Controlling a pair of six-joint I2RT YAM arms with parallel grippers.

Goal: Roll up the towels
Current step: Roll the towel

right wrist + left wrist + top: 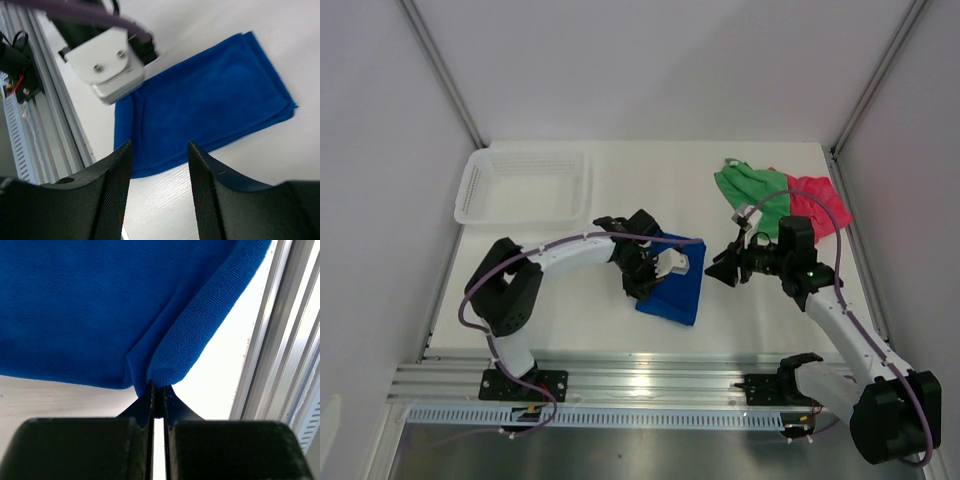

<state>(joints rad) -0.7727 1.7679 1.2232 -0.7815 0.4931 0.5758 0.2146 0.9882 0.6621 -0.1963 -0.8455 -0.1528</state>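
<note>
Left gripper (157,390) pinches the blue towel (678,285), whose long axis runs twelve to six. Right gripper (160,147) hangs partly open above the white table (590,320).

Royal blue towel (678,285) folded into a flat layered rectangle, lying in the middle of the desk (580,315) toward the near edge, set at a slight angle. Stacked edges showing at one end. At the other, a corner gathered into a rounded raised fold, pinched between the closed fingers of the left gripper (157,388). Bright green towel (752,188) and pink-red towel (817,205) loosely crumpled at the far right of the desk, green on the left, touching side by side, well apart from the blue.
</note>
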